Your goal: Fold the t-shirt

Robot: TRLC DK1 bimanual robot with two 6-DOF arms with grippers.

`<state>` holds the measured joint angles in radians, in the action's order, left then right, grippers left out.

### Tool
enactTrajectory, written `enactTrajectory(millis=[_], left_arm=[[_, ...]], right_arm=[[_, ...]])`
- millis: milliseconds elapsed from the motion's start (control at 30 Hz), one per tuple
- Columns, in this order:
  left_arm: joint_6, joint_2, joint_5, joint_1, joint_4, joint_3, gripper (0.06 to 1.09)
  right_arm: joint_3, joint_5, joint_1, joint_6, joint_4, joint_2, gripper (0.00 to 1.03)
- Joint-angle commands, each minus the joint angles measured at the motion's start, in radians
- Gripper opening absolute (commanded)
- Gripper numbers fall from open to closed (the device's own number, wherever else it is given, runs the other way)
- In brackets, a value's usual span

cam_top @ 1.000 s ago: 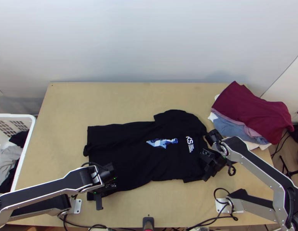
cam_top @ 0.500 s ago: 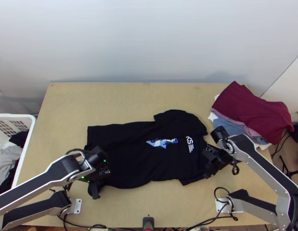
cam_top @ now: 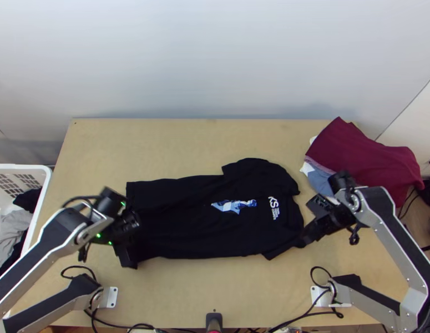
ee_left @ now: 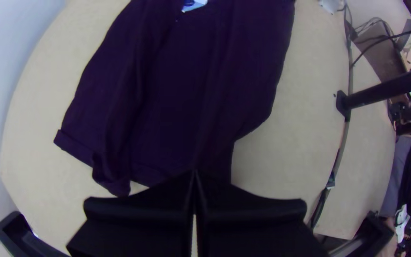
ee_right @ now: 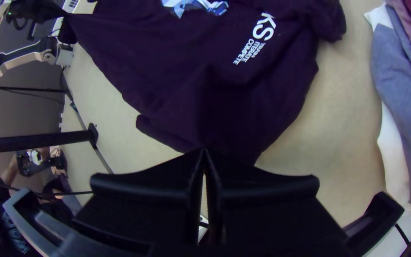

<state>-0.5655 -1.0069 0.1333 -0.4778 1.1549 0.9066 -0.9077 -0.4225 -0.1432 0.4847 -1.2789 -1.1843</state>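
The black t-shirt (cam_top: pixel 203 222) lies spread across the table, its blue print and white lettering facing up, with some folds near the hem. At the hem's near corner, in the top view, is my left gripper (cam_top: pixel 129 258). The left wrist view has this left gripper (ee_left: pixel 194 173) shut on the cloth of the t-shirt (ee_left: pixel 181 95). My right gripper (cam_top: pixel 308 237) is at the sleeve and shoulder end. In the right wrist view the right gripper (ee_right: pixel 204 152) is shut on the t-shirt (ee_right: pixel 167 71), whose cloth is drawn up to its fingertips.
A pile of folded clothes, dark red on top (cam_top: pixel 364 161), stands at the table's right. A white laundry basket (cam_top: pixel 40 216) with clothes is beyond the left edge. Bare wooden table (cam_top: pixel 159 147) lies behind the t-shirt.
My left gripper has moved left and up the picture, pulling the near hem corner along. My right gripper has moved slightly up the picture, drawing the shoulder end with it.
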Motion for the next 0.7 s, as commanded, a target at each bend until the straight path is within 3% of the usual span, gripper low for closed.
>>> enactTrajectory(millis=[0, 300, 667], left_arm=[[-0.096, -0.029, 0.058, 0.225, 0.002, 0.084, 0.1], [-0.102, -0.141, 0.084, 0.285, -0.109, 0.109, 0.1], [-0.14, -0.325, 0.078, 0.349, -0.27, 0.1, 0.1]], right_arm=[[-0.112, -0.087, 0.068, 0.003, -0.022, -0.029, 0.03], [-0.295, -0.16, 0.042, -0.052, -0.023, -0.159, 0.03], [-0.505, -0.148, -0.01, -0.155, 0.119, -0.414, 0.03]])
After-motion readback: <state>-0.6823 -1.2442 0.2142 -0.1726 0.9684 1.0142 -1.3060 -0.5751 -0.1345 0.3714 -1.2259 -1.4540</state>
